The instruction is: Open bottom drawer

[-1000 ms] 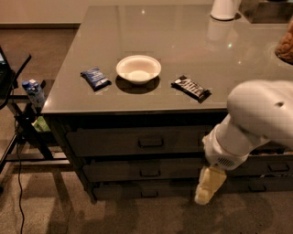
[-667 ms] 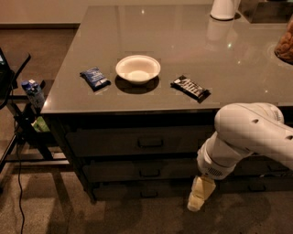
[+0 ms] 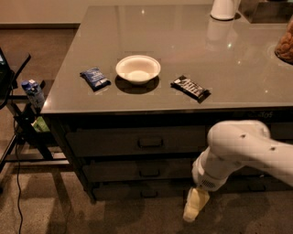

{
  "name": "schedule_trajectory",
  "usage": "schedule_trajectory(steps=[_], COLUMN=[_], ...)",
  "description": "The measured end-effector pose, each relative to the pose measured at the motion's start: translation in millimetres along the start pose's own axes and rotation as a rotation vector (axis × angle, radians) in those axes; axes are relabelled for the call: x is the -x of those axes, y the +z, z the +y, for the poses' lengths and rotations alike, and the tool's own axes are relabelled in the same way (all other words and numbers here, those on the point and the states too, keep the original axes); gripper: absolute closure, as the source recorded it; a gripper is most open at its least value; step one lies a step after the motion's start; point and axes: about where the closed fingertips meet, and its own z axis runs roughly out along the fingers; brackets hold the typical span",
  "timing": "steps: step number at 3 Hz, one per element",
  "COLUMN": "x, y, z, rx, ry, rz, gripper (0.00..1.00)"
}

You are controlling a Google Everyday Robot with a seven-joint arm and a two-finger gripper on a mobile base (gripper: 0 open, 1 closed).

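Mostly shadow under the counter (image 3: pixel 68 98), so the drawer fronts are hard to read. Three wide fronts are stacked there, each with one small dark loop handle: three handles counted. The bottom drawer (image 3: pixel 121 191) is the lowest and shallowest, just above the floor. Its handle (image 3: pixel 149 194) is barely distinguishable from the dark front. The front looks level with the two above it, though the gloom leaves that uncertain.

The white arm (image 3: pixel 240 148) enters from the right edge, where it is cut off, and covers the right ends of the drawer fronts. The gripper (image 3: pixel 196 204) hangs below the arm, pale yellow and pointing down at the floor. It is low and to the right of the bottom drawer's handle, apart from it. It shows as a single pale shape; I cannot tell whether it is spread or closed.

On the counter:
- one white bowl (image 3: pixel 138 68)
- one blue packet (image 3: pixel 94 78) to the left of the bowl
- one dark snack bar (image 3: pixel 190 87) to the right of the bowl
- one white vessel (image 3: pixel 224 9), cut off at the top edge
- one jar (image 3: pixel 286 43) of something brown, cut off at the right edge

At far left, one black stand (image 3: pixel 18 119), partly out of frame, holds one bottle (image 3: pixel 34 93).
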Motion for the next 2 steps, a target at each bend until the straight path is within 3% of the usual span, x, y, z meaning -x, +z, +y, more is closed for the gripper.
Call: schedule_trajectory(steps=[2], x=[-10], y=[102], z=[-6], rx=[0.063], ry=[0.013], rz=[-0.012], gripper=[0.00])
